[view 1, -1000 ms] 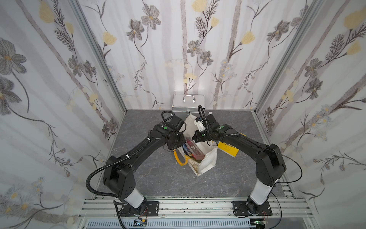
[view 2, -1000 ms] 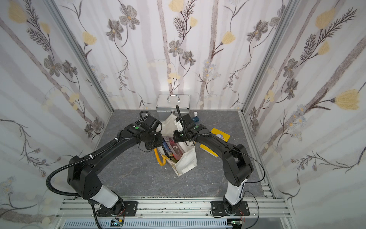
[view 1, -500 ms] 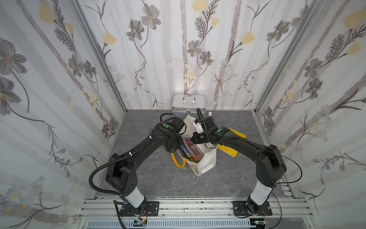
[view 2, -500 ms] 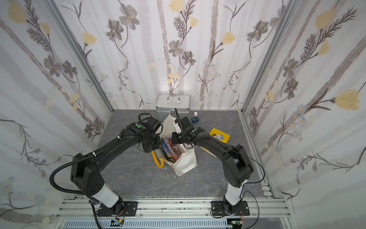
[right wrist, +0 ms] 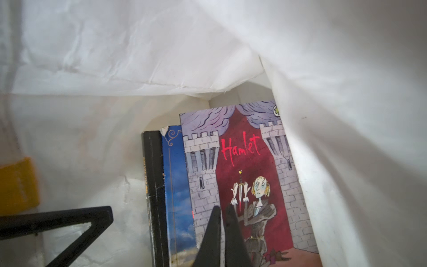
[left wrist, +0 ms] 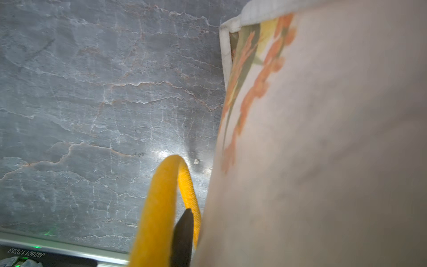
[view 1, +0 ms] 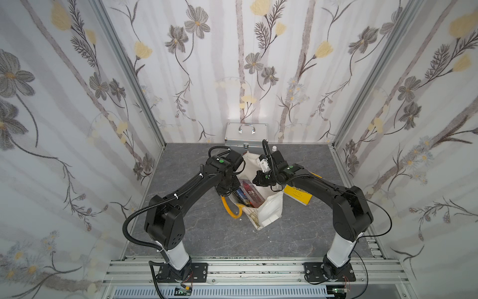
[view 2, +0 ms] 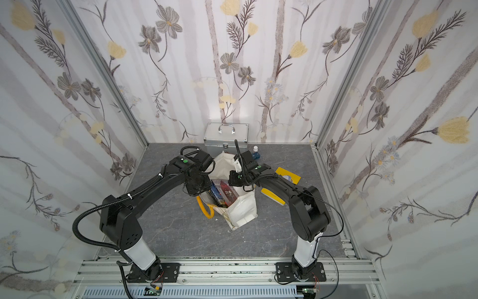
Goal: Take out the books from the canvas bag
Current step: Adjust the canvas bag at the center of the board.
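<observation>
The right gripper [right wrist: 222, 208], fingers [right wrist: 212, 231] pressed together against the Hamlet paperback [right wrist: 254, 161] inside the canvas bag [view 1: 269, 209] at frame centre in both top views, should part them to straddle that thin book, while the left gripper [view 1: 226, 191], its grip unreadable, steadies the rim.

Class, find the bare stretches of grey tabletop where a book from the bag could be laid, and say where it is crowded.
Free: the strip of tabletop between the canvas bag and the front rail; the back-left corner beside the silver case. Crowded: mid-table, around the bag and yellow book.
</observation>
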Robot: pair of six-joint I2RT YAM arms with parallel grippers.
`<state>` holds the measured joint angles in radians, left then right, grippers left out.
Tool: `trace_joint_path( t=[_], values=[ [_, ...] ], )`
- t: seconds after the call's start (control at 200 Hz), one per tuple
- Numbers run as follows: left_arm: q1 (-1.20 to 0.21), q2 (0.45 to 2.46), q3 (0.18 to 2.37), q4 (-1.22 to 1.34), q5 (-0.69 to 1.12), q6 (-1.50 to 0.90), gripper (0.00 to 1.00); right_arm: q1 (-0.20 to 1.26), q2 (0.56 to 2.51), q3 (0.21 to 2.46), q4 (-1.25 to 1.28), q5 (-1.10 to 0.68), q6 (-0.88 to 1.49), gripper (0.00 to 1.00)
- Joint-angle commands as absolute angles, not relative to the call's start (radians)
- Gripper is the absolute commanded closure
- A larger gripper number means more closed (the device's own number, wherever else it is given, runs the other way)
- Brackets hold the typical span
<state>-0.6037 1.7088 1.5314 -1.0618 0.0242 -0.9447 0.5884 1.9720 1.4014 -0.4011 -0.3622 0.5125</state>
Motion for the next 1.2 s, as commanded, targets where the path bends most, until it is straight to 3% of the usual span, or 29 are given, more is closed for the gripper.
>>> trace_joint_path(
  t=[0.0,0.13,0.31,0.445,0.515,0.744,0.999,1.089,1.199],
  values=[
    [-0.59,1.727,1.559,-1.02,0.057,-0.916,0.73,0.577,2.004,1.479,-0.475,-0.349,0.528,1.0],
    [-0.586,1.728,1.546,-1.017,0.107,-0.855,1.0,0.593,2.058,1.635,-0.612,-0.352,0.5,0.93],
    [-0.586,1.72,1.511,-0.957,0.178,-0.786,1.0,0.604,2.093,1.726,-0.727,-0.333,0.48,0.72],
    [-0.587,1.7,1.54,-0.956,0.16,-0.771,1.0,0.618,2.083,1.714,-0.756,-0.344,0.428,0.44],
    [-0.586,1.683,1.559,-0.938,0.163,-0.764,1.0,0.624,2.085,1.722,-0.785,-0.336,0.395,0.36],
    [-0.592,1.759,1.886,-1.103,0.116,-0.657,1.0,0.623,2.041,1.726,-0.811,-0.449,0.328,0.31],
    [-0.615,2.148,2.757,-1.649,-0.056,-0.449,1.0,0.598,1.989,1.704,-0.788,-0.607,0.372,0.3],
    [-0.616,2.175,2.736,-1.58,-0.003,-0.367,1.0,0.59,1.993,1.652,-0.729,-0.608,0.437,0.31],
    [-0.617,2.11,2.486,-1.372,0.082,-0.311,1.0,0.571,2.005,1.594,-0.675,-0.586,0.515,0.34]
  ],
)
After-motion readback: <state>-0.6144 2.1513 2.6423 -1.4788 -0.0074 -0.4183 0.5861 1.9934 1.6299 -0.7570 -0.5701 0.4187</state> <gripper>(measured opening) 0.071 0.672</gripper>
